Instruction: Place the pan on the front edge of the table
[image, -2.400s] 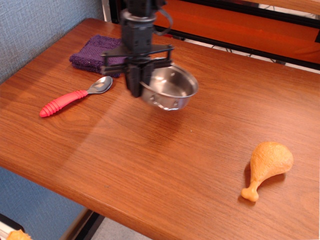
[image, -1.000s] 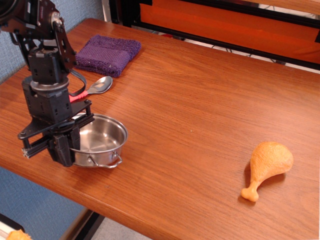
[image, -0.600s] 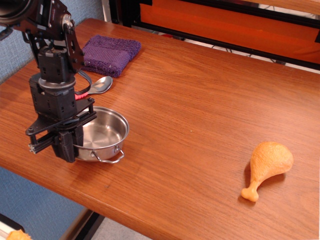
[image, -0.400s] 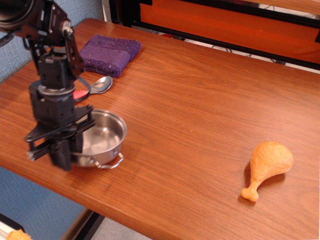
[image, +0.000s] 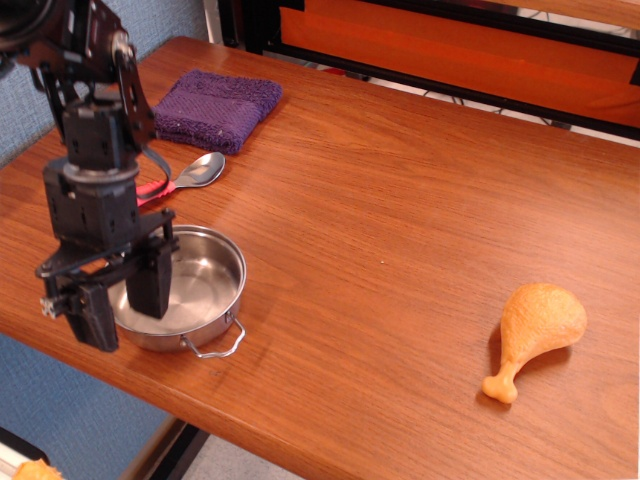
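Observation:
The shiny steel pan (image: 198, 285) rests flat on the reddish-brown table (image: 400, 190), close to the front edge at the left. One wire loop handle (image: 212, 345) points toward the front. My gripper (image: 121, 298) is open over the pan's left rim. One finger (image: 150, 282) is inside the pan and the other finger (image: 92, 316) is outside it, near the table's edge. Neither finger visibly presses the rim. The arm hides the pan's left side.
A metal spoon (image: 200, 170) with a red handle lies just behind the pan, partly hidden by the arm. A purple cloth (image: 215, 105) lies at the back left. An orange toy drumstick (image: 535, 330) lies at the front right.
The gripper carried the pan from the back middle to the front left and set it down. Since 0.4 s ago the jaws have spread apart off the rim.

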